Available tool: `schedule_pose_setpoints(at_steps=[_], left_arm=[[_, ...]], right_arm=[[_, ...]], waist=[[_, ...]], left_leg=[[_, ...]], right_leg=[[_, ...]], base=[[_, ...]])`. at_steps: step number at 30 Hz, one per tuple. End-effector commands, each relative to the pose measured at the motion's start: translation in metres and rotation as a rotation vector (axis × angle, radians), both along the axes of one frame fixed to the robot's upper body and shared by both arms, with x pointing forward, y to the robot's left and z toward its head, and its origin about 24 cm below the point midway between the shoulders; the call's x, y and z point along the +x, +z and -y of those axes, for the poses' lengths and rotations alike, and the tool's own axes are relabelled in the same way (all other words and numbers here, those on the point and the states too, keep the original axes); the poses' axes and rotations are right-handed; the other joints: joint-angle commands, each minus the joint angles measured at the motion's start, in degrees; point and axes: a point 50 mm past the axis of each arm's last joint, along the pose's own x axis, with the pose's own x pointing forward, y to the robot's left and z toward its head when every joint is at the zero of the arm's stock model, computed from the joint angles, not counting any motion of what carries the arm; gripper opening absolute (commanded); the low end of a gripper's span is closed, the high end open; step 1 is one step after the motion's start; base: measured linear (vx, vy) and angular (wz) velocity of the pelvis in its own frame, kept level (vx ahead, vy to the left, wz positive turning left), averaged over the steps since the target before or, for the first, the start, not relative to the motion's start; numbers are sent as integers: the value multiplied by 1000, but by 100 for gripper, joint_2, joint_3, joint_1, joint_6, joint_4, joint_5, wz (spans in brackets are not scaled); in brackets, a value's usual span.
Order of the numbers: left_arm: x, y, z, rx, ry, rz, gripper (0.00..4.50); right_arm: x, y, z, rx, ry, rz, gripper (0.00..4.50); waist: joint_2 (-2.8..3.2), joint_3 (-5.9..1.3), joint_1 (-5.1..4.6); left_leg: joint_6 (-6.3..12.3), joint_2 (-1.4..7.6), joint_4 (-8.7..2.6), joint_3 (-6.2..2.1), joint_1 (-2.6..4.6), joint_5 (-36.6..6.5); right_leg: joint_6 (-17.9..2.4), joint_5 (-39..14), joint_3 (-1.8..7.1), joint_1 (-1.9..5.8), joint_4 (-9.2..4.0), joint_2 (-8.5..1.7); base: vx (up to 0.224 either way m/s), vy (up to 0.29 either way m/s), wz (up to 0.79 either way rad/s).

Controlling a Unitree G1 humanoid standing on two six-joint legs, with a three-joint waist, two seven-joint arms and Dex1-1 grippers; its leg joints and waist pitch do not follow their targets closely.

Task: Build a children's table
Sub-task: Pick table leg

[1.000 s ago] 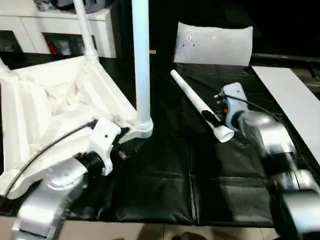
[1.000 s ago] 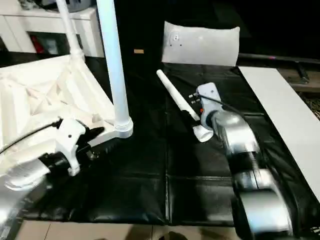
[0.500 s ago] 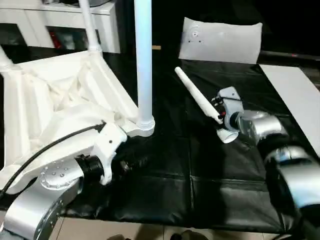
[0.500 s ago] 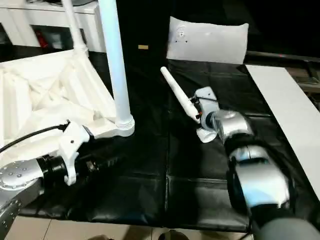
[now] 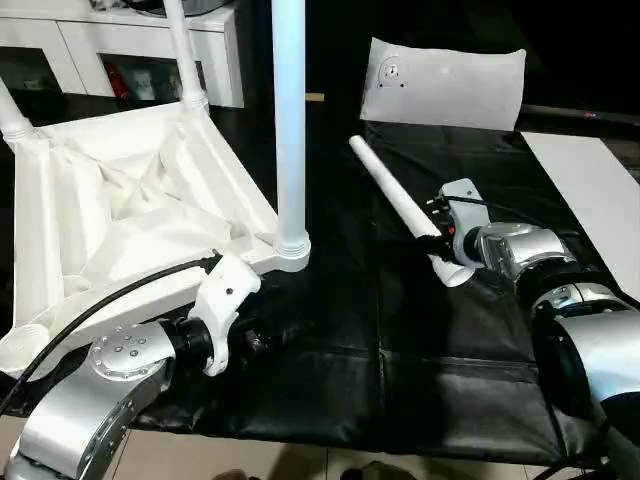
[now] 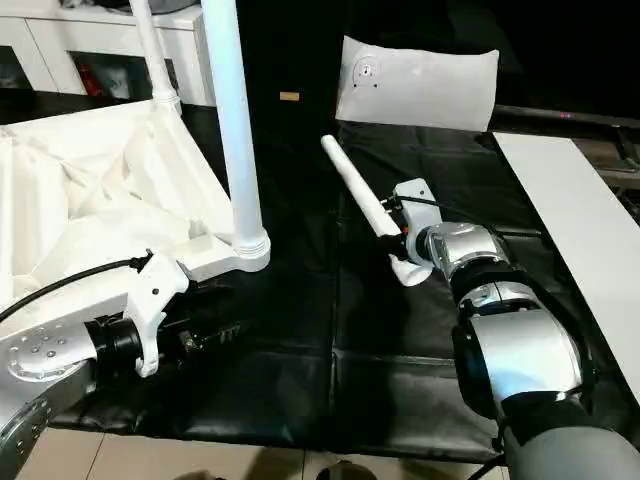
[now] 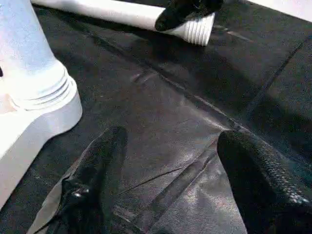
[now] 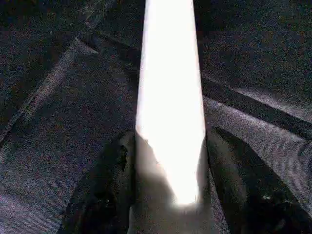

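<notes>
The white tabletop (image 5: 110, 210) lies upside down on the left, ribs up. A white leg (image 5: 290, 130) stands in its near corner socket (image 5: 290, 255), and two more legs (image 5: 180, 50) rise from the far corners. A loose leg (image 5: 395, 195) lies on the black mat. My right gripper (image 5: 440, 245) is shut on its thick end, and the fingers (image 8: 107, 180) press both sides of the leg (image 8: 170, 97). Below the near socket, my left gripper (image 5: 262, 335) hovers low over the mat. It is open with nothing between its fingers (image 7: 97, 170).
A black mat (image 5: 400, 350) covers the table. A white flat bag (image 5: 445, 85) leans at the back, with a white cabinet (image 5: 120, 50) at the back left. A white board (image 5: 595, 190) lies along the right edge.
My right gripper's fingers have closed in on the loose leg's thick end. My left gripper has drawn back from the near corner socket toward me.
</notes>
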Motion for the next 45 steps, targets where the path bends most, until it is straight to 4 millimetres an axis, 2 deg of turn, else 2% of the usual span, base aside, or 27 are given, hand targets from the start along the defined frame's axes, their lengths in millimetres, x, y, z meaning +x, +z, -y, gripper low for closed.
schedule_pose_setpoints(at_steps=[1,6,16,18,22,24,25,26,29,30,31,34,35,36,37,38,39,40,41,43,45], left_arm=[[-1,-2,0,10,-12,-4,346],[-1,-6,0,12,-13,-3,346],[-1,-9,-3,12,-2,9,346],[0,-10,-3,8,9,30,346],[6,-6,-1,6,40,78,346],[10,-4,1,-14,56,96,346],[12,-3,2,-26,66,105,346],[14,-1,3,-36,72,110,346],[21,7,8,-86,85,130,346],[24,10,10,-105,89,133,346],[28,15,14,-146,94,137,346],[33,24,21,-202,93,143,346],[35,29,26,-251,79,139,346],[37,36,33,-315,56,136,346],[37,38,35,-336,44,136,346],[39,44,42,-385,16,132,346],[39,45,43,-394,10,131,346],[40,46,44,-400,6,130,346],[40,49,46,-420,-5,126,346],[44,58,51,-495,-32,110,346],[48,68,56,-583,-48,87,346]], right_arm=[[-2,-2,4,-11,6,-20,196],[-2,-2,5,-12,24,-20,188],[0,3,8,29,-3,19,186],[4,10,10,86,-50,89,186],[9,22,13,207,-93,191,186],[10,27,15,291,-105,235,186],[11,32,15,342,-109,275,186],[12,36,16,381,-117,323,186],[11,50,18,518,-132,493,186],[9,52,17,552,-133,524,186],[5,56,15,631,-123,582,186],[-5,60,10,729,-112,650,186],[-14,62,6,808,-84,669,186],[-28,64,-1,934,-32,686,186],[-34,65,-3,991,-7,686,186],[-48,67,-7,1109,50,696,186],[-51,68,-8,1129,60,700,186],[-53,68,-8,1142,67,704,186],[-57,69,-10,1180,77,707,186],[-71,72,-15,1274,120,705,186],[-84,73,-22,1338,187,683,186]], waist=[[-14,-346,7],[-13,-343,8],[22,-347,1],[30,-353,4],[5,-369,10],[19,-374,25],[47,-379,34],[29,-373,32],[64,-395,79],[49,-404,88],[88,-392,107],[45,-397,132],[125,-401,163],[82,-395,177],[90,-395,208],[96,-406,214],[85,-399,233],[83,-387,223],[47,-388,214],[48,-350,220],[37,-346,225]], left_leg=[[176,417,-497,-143,-26,-480],[178,416,-500,-148,-24,-534],[175,426,-503,-146,-16,-537],[180,423,-500,-143,-12,-521],[254,418,-491,-129,-18,-370],[300,420,-483,-120,-12,-333],[329,418,-483,-129,-29,-270],[352,421,-487,-121,-27,-279],[417,427,-475,-117,-19,-193],[424,439,-486,-124,-21,-102],[435,418,-489,-116,-25,-132],[421,423,-511,-128,-23,-135],[408,423,-504,-134,-2,-158],[411,418,-516,-118,9,-155],[462,423,-534,-129,17,-138],[457,442,-539,-142,29,-157],[484,430,-550,-139,31,-202],[437,428,-566,-147,19,-257],[409,427,-566,-143,18,-273],[295,384,-570,-127,30,-443],[274,359,-577,-127,26,-488]], right_leg=[[-1341,-1680,363,292,-427,-616],[-1273,-1840,363,284,-441,-617],[-1330,-1714,362,279,-438,-614],[-1342,-1650,365,284,-434,-614],[-1377,-1408,362,297,-403,-602],[-1399,-1314,366,303,-406,-605],[-1439,-1191,362,317,-383,-603],[-1425,-1187,362,311,-403,-597],[-1422,-1069,360,319,-400,-612],[-1452,-946,361,332,-374,-608],[-1452,-911,359,330,-392,-590],[-1384,-943,364,353,-403,-593],[-1376,-986,364,335,-405,-600],[-1278,-985,381,353,-432,-585],[-1226,-911,385,357,-446,-571],[-1244,-923,379,341,-427,-587],[-1202,-1053,374,350,-467,-585],[-1191,-1240,363,343,-484,-583],[-1165,-1348,359,337,-493,-580],[-905,-1990,355,315,-581,-571],[-730,-2218,355,316,-620,-560]], base=[[0,0,0],[0,0,0],[0,0,0],[0,0,0],[0,0,0],[0,0,0],[0,0,0],[0,0,0],[0,0,0],[0,0,0],[0,0,0],[0,0,0],[0,0,0],[0,0,0],[0,0,0],[0,0,0],[0,0,0],[0,0,0],[0,0,0],[0,0,0],[0,0,0]])
